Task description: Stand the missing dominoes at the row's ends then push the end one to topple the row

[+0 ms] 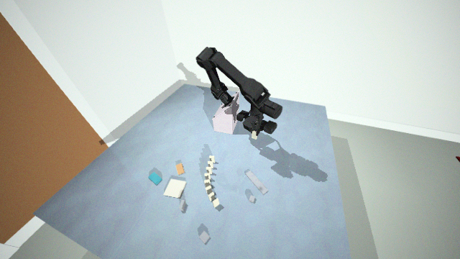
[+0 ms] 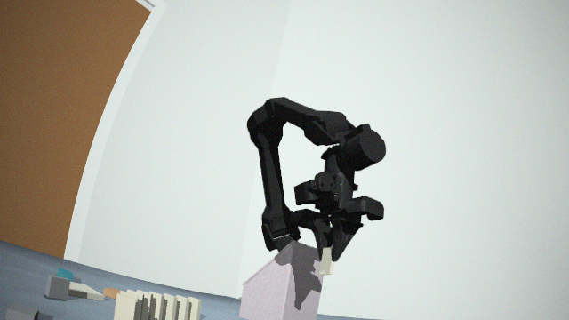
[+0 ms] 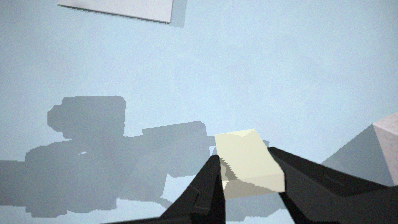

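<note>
My gripper (image 1: 254, 132) (image 2: 328, 255) (image 3: 242, 159) is shut on a cream domino (image 1: 254, 136) (image 2: 327, 266) (image 3: 250, 160). It holds the domino above the table, right of the pink block in the top view, clear of the row. Several cream dominoes (image 1: 208, 182) (image 2: 125, 307) stand in a slightly curved row near the middle of the table in the top view. In the exterior view the lower part of the row is cut off by the frame edge.
A pink sloped block (image 1: 223, 123) (image 2: 267, 289) (image 3: 388, 134) stands beside the arm. A grey strip (image 1: 256, 182) and small grey block (image 1: 252, 198) lie right of the row. Left are orange (image 1: 180, 168) and teal (image 1: 155, 178) blocks, a cream slab (image 1: 175, 188) and a grey block (image 1: 183, 205).
</note>
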### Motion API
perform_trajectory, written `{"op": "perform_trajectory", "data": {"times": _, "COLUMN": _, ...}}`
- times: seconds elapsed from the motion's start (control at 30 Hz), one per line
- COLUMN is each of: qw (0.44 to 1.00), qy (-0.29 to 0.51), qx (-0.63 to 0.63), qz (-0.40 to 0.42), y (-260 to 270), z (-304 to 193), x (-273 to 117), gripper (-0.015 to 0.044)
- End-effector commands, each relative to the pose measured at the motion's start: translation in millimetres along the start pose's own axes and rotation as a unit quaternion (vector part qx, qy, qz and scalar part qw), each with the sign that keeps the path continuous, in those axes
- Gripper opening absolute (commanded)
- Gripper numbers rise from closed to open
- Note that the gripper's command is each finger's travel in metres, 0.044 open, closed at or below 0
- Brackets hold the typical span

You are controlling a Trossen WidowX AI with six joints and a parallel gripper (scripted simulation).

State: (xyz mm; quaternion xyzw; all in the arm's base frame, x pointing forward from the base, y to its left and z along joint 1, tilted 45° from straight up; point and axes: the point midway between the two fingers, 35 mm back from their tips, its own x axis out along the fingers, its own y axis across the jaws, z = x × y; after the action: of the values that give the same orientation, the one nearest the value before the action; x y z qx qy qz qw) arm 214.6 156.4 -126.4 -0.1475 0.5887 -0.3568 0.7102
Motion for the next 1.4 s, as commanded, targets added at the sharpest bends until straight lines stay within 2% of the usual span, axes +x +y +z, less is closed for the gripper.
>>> {"op": "perform_trajectory", "data": {"times": 0.0, "qw": 1.0, "qy": 0.008, "qx": -0.003, "qz": -0.008, "y": -4.0, "z": 0.2, "x": 0.9, "gripper": 0.0107}}
{"op": "perform_trajectory", "data": {"times": 0.13, "qw": 0.997, "qy": 0.009, "qx": -0.079, "qz": 0.002, "y": -38.1, "z": 50.4, "x": -6.1, "gripper": 0.0107}}
{"op": "perform_trajectory", "data": {"times": 0.3, "qw": 0.982, "qy": 0.005, "qx": -0.188, "qz": 0.0, "y": -108.7, "z": 113.1, "x": -5.6, "gripper": 0.0107}}
{"op": "perform_trajectory", "data": {"times": 0.47, "qw": 0.966, "qy": 0.006, "qx": -0.258, "qz": -0.013, "y": -165.6, "z": 141.6, "x": -0.5, "gripper": 0.0107}}
{"op": "perform_trajectory", "data": {"times": 0.8, "qw": 0.966, "qy": 0.006, "qx": -0.26, "qz": -0.013, "y": -167.2, "z": 143.0, "x": 3.5, "gripper": 0.0107}}
{"op": "perform_trajectory", "data": {"times": 1.37, "qw": 0.965, "qy": 0.006, "qx": -0.26, "qz": -0.011, "y": -166.6, "z": 146.4, "x": 98.3, "gripper": 0.0107}}
